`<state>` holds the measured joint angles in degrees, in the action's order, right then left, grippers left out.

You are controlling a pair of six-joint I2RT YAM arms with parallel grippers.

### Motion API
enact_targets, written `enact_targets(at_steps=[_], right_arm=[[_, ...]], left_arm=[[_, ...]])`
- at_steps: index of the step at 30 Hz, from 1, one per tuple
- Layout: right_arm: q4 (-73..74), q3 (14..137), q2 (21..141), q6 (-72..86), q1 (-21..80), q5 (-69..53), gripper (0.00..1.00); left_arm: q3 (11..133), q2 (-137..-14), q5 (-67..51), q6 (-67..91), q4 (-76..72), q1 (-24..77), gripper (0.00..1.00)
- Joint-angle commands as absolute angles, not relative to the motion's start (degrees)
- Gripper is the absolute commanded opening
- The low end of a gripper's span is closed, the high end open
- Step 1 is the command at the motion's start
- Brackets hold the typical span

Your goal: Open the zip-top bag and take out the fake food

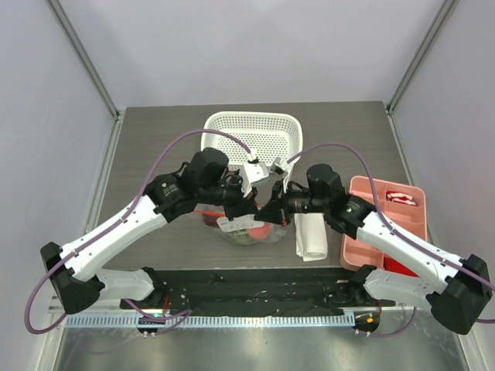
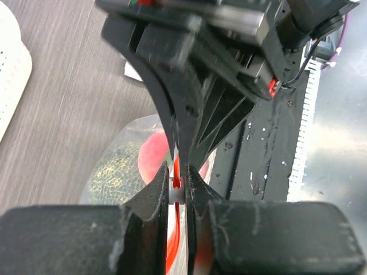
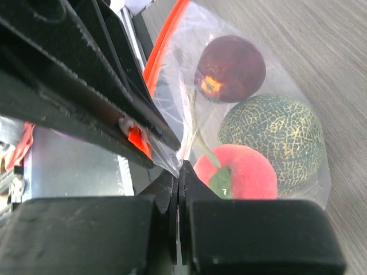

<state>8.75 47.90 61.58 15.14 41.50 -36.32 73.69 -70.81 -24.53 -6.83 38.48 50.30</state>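
1. Top external view shows both arms meeting over the middle of the grey wood-grain table (image 1: 155,131). The clear crinkly plastic zip-top bag (image 1: 246,233) is there, in front of a white perforated plastic basket (image 1: 251,116) and just beside a folded white cloth (image 1: 311,236) on its right.
2. The left gripper (image 2: 178,182) is narrow. Its two black fingers pinch the orange-red zip strip (image 2: 171,252) at a small white piece. This is perhaps the slider, but the picture is too close and blurred to be sure.
3. The right gripper (image 3: 179,172) is closed completely on a thin fold of the clear plastic just under the zip strip. So both grippers hold the same edge of the bag, very near to each other.
4. Inside the bag are the three toy pieces: a bumpy green ball (image 3: 272,140), a dark red round fruit (image 3: 229,69) and a pinkish-red round fruit (image 3: 241,175). All are under the plastic, so I judge that opening is the step in hand and nothing is taken out yet.
5. The first risk is slipping. The film in the right gripper is thin and smooth, and a fast pull could draw it out of the fingers. Then the whole bag would follow the left gripper and not open.
6. The second risk is collision. The fingers are so close together that a small error of direction could knock them against each other.
7. The third risk is rolling. If the open mouth tilts downward, the round fruits could roll out across the table.
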Motion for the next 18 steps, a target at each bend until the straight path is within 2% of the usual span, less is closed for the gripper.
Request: enact_targets(at_steps=[1,5,9,18], right_arm=[[0.3,45.4,57.9,20.6,40.3,-31.9,0.01],[-3.9,43.2,56.4,24.8,40.2,-30.4,0.01],[-5.2,41.9,55.1,26.3,38.4,-28.0,0.01],[-6.6,40.6,57.0,25.4,30.2,-30.9,0.01]], left_arm=[[72.7,-67.6,-21.5,-9.1,43.8,50.4,0.04],[71.0,-66.1,-20.6,-8.4,43.6,50.4,0.04],[68.6,-64.3,-17.5,-6.8,45.3,49.6,0.00],[57.3,-46.7,-5.7,6.5,45.8,48.8,0.00]])
